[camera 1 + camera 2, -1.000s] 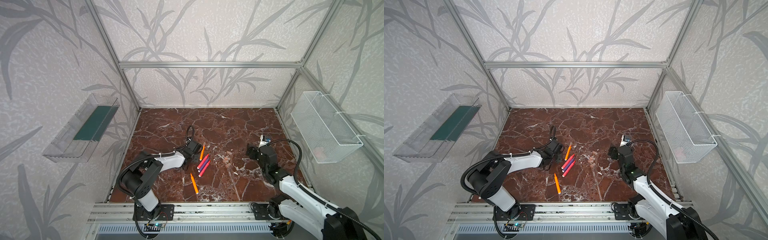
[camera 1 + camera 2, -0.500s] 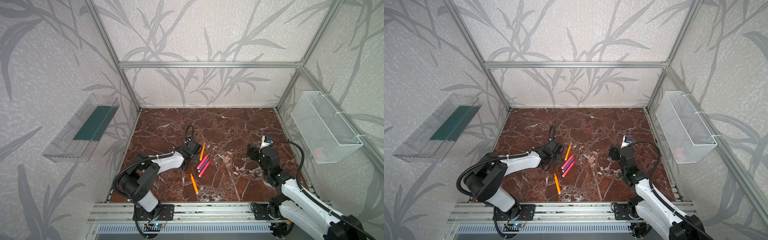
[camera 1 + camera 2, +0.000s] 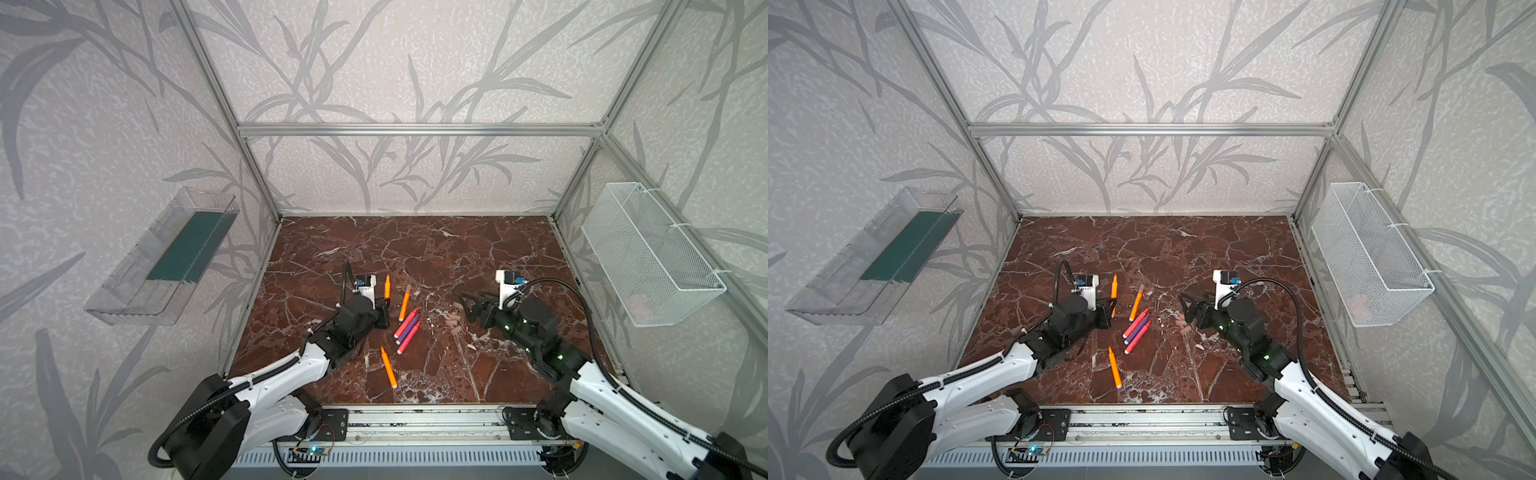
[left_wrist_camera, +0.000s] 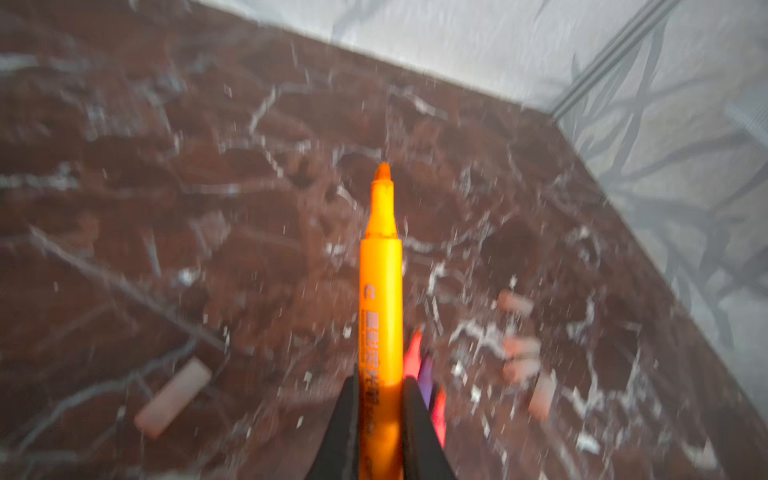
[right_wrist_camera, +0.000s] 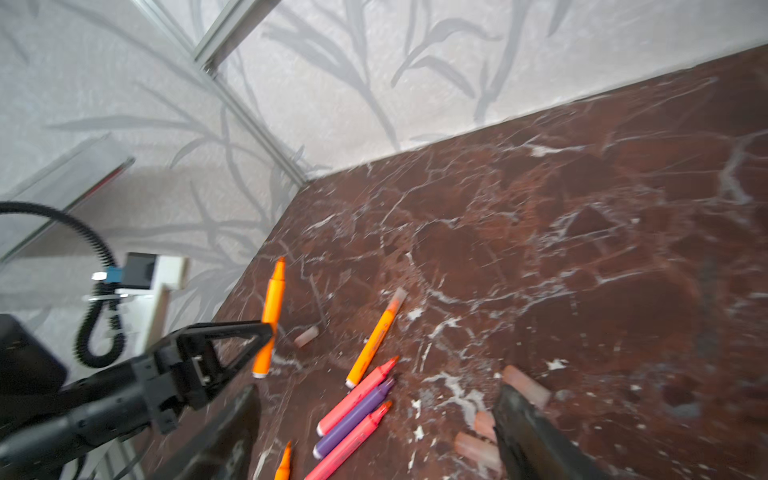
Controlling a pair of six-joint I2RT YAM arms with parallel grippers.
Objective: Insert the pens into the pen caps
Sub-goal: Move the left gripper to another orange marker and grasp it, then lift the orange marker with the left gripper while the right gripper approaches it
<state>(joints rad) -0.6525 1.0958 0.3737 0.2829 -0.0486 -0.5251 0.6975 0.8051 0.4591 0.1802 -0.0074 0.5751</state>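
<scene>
Left wrist view: the left gripper [image 4: 380, 384] clenches a smooth orange pen [image 4: 380, 286], tapered tip forward, over the veined red-brown marble table [image 4: 199, 195]. The right gripper [image 5: 376, 397] gapes near stubby, pale translucent pen caps [image 5: 525, 384]; five slim pens [image 3: 406, 326] lie between the arms.

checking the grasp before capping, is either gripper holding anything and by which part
The left gripper holds an orange pen by the rear half of its barrel, tip free. The right gripper is open, holding nothing.
</scene>
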